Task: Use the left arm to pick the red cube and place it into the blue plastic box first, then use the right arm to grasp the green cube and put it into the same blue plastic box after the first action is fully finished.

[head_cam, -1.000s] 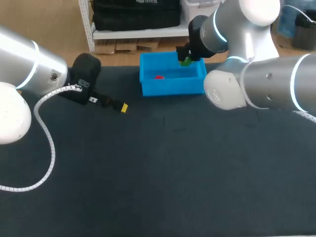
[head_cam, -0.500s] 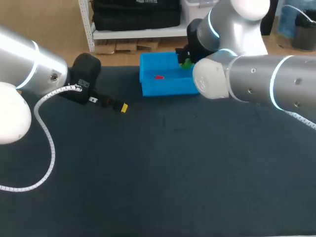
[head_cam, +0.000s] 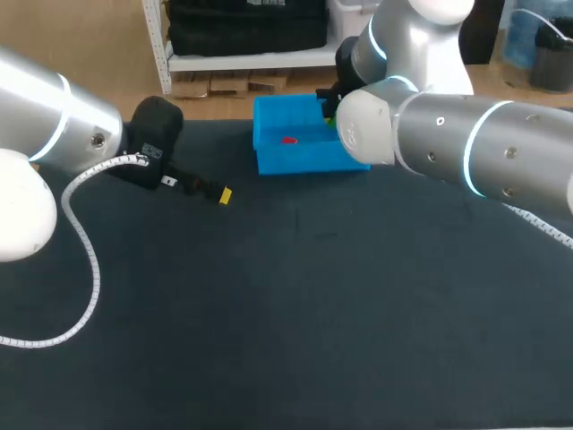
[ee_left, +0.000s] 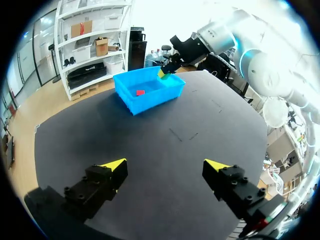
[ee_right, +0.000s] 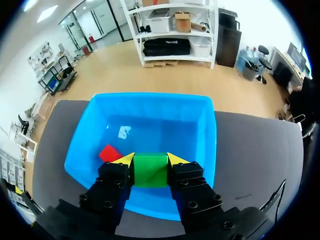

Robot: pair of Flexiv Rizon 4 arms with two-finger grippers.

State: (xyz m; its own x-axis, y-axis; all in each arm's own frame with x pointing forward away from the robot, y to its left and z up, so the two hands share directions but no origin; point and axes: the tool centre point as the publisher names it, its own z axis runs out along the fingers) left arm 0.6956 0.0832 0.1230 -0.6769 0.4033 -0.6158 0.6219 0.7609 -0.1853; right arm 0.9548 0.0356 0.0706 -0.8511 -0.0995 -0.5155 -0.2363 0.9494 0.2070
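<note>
The right gripper pinches the green cube between both yellow tips, right over the blue plastic box, seemingly ready to drop it in; the red cube already lies inside, below and beside one finger. The left gripper rests spread wide and empty, box far ahead

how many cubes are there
2. The red cube lies inside the blue box; the green cube is held in the right gripper over that box.
</note>
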